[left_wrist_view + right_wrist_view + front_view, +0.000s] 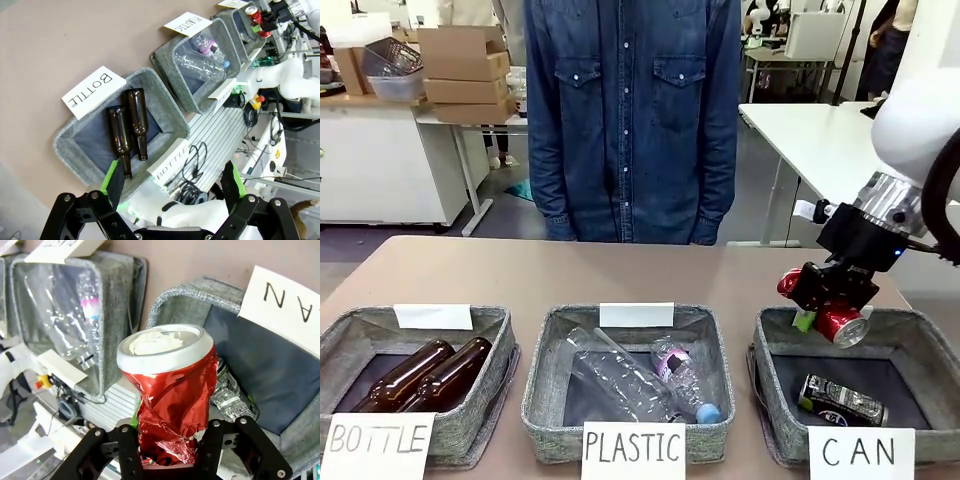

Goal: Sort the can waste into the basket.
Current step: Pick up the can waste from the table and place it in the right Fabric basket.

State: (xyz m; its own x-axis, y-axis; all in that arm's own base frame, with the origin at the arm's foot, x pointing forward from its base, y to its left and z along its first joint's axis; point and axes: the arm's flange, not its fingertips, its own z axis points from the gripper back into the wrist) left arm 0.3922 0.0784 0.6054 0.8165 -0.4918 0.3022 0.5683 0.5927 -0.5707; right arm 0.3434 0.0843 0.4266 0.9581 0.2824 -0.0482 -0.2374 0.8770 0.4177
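Note:
A dented red can [840, 322] hangs tilted over the far left rim of the grey basket [920, 335] signed "CAN". My right gripper [830, 312] reaches down to it from the right. In the right wrist view the red can [170, 390] stands between the spread fingers of that gripper [170, 440], with the jaws apart at its sides. A silver-and-black can [842, 400] lies inside the basket [175, 305], and it is seen below the red one [227, 390]. My left gripper [172, 185] is open and holds nothing, high over the "BOTTLE" bin.
A grey bin signed "PLASTIC" [545, 400] holds clear plastic bottles [640, 385] at the middle. The "BOTTLE" bin [500, 330] at the left holds two brown glass bottles [425, 375]. A person in a denim shirt [635, 110] stands at the far side.

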